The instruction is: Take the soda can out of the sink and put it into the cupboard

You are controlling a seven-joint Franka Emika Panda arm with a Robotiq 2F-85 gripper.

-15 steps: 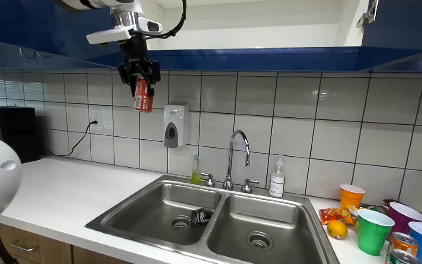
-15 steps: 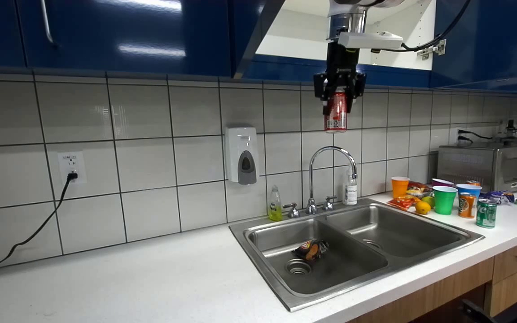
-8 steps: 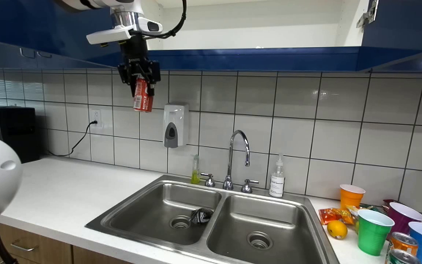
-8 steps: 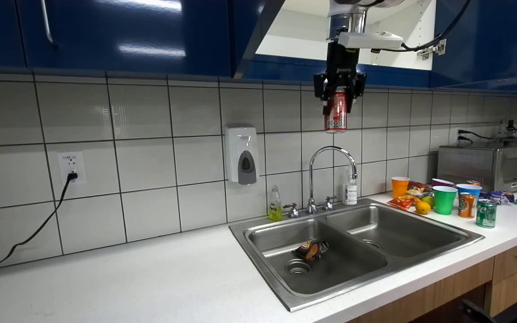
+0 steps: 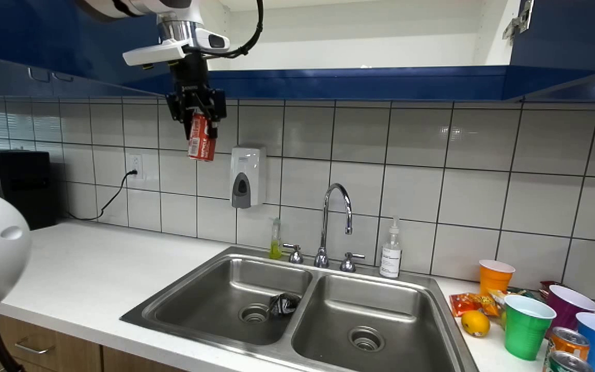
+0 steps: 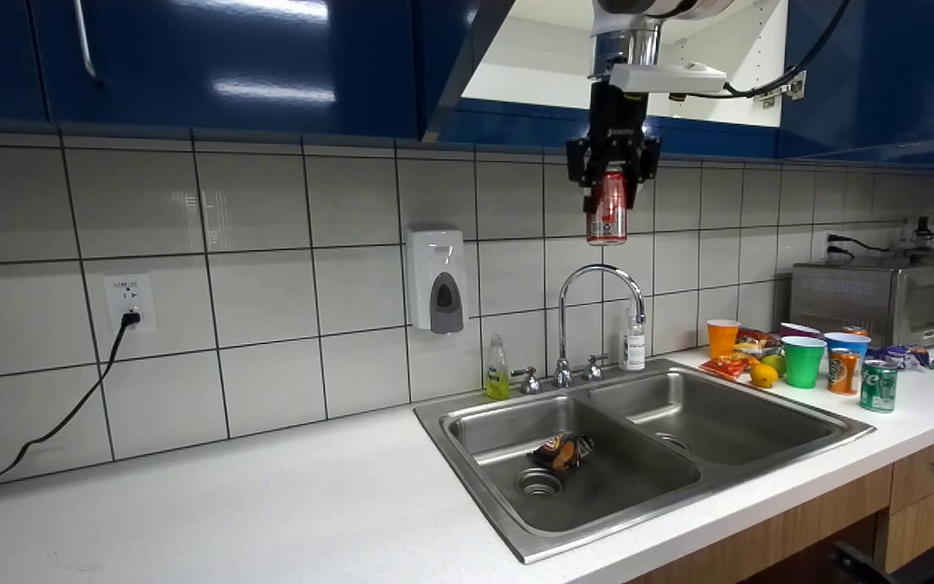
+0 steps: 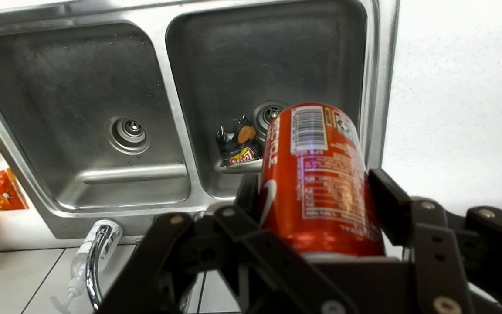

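Soda can [image 7: 318, 179], partly visible between jaws

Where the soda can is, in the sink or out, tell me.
Out: in both exterior views the soda can hangs clear of the sink; the wrist view shows it between the fingers.

Lower right, the gripper [image 7: 318, 192] clasps the soda can [image 7: 312, 174]; the 2-basin sink [image 7: 175, 109] spans the upper left and centre.

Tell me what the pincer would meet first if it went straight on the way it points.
Likely the sink, in or at the edge of the basin with the black snack bag, and the soda can gripped in the pincer would touch first. Depth leaves the exact spot unclear.
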